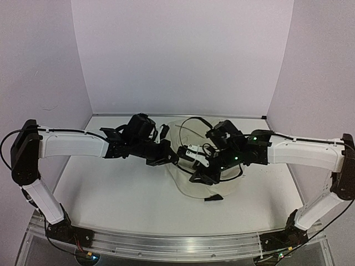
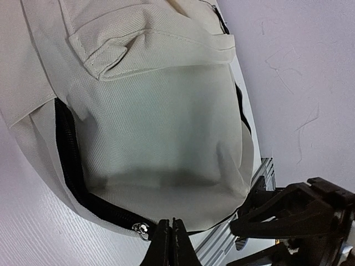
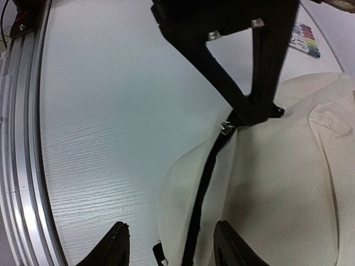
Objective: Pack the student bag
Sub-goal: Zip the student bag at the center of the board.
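Opening the student bag [image 1: 188,187], lying mid-table, likely needs a firm pull along its black zipper [image 3: 202,183]: the left gripper [image 2: 170,244] is pinched shut beside the metal slider [image 2: 141,228], the right gripper [image 3: 171,233] parted, empty, astride the seam
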Robot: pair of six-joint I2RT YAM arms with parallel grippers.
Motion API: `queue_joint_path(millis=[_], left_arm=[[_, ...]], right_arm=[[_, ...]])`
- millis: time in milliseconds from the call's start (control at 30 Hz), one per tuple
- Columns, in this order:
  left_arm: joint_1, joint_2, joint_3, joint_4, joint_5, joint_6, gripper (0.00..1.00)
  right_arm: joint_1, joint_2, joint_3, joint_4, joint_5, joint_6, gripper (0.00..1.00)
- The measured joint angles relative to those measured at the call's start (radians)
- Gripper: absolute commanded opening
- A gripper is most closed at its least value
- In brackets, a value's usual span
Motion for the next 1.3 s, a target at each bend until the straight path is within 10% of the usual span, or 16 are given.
queue_joint_path(millis=[333, 567, 667, 933, 1200, 1300], left_arm=[[0.0, -0.016, -0.018, 0.003, -0.005, -0.015, 0.0], [0.0, -0.025, -0.029, 0.009, -0.015, -0.024, 0.0], [0.0, -0.026, -0.029, 0.01, -0.02, -0.024, 0.0], [0.0, -0.025, -0.029, 0.009, -0.011, -0.024, 0.0], [0.0, -0.025, -0.029, 0.01, -0.015, -0.024, 0.0], [0.0, -0.025, -0.029, 0.01, -0.025, -0.024, 0.0]], right_arm=[[0.014, 0.104, 0.002, 0.106, 0.087, 0.045, 0.0], [0.015, 0.088, -0.028, 0.136, 0.157, 0.038, 0.01], [0.015, 0.056, -0.054, 0.132, 0.166, 0.038, 0.45], [0.015, 0.003, -0.032, 0.118, 0.145, 0.043, 0.61], [0.015, 0.094, 0.025, 0.129, 0.129, 0.042, 0.5], [0.015, 0.132, 0.025, 0.13, 0.117, 0.039, 0.17]])
